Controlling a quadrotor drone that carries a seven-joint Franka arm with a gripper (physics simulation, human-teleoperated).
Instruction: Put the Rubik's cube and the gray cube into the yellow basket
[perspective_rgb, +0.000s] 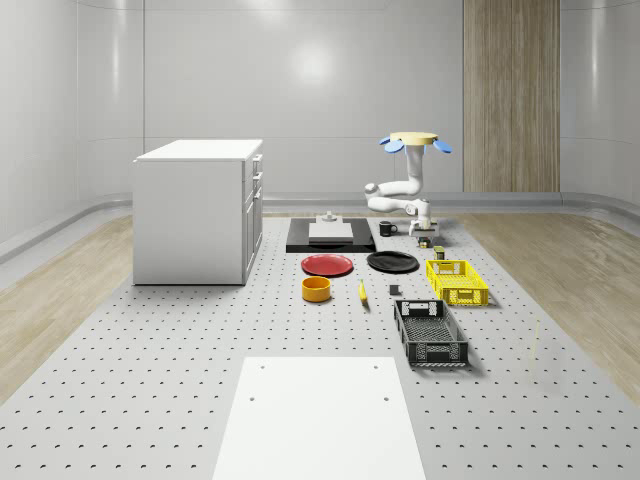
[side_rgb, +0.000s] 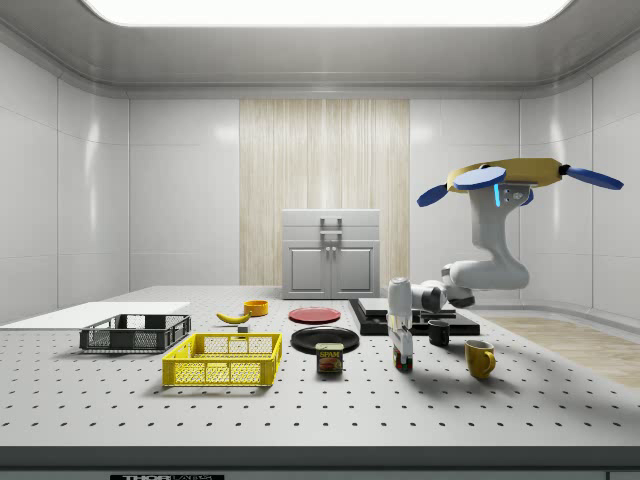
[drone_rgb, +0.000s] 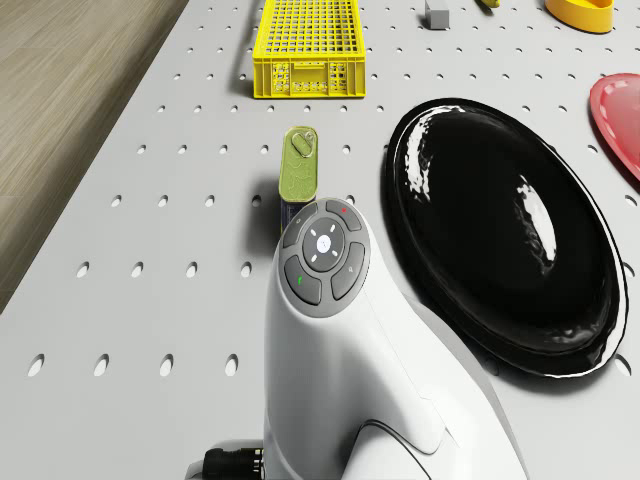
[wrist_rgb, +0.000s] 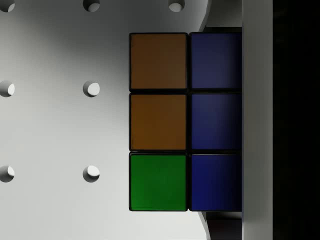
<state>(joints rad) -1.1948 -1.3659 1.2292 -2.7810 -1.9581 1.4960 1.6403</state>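
The Rubik's cube (wrist_rgb: 172, 122) shows orange, green and blue tiles close up in the wrist view, and a grey upright band hides its far column. In the side view the cube (side_rgb: 403, 359) is held between my gripper's fingers, just above the table. The drone (side_rgb: 512, 178) hovers above the table's far right end (perspective_rgb: 414, 140), its arm bent down to the gripper (perspective_rgb: 426, 232). The small gray cube (perspective_rgb: 394, 291) lies beside the banana (perspective_rgb: 362, 291). The yellow basket (perspective_rgb: 457, 282) stands empty near the right edge (drone_rgb: 305, 45).
A Spam can (side_rgb: 330, 357) stands between the gripper and the yellow basket. Near the gripper are a black plate (drone_rgb: 500, 235), a yellow mug (side_rgb: 479, 357) and a black mug (side_rgb: 438, 332). Farther off are a red plate (perspective_rgb: 328, 265), orange bowl (perspective_rgb: 316, 289), black basket (perspective_rgb: 430, 333) and white cabinet (perspective_rgb: 195, 210).
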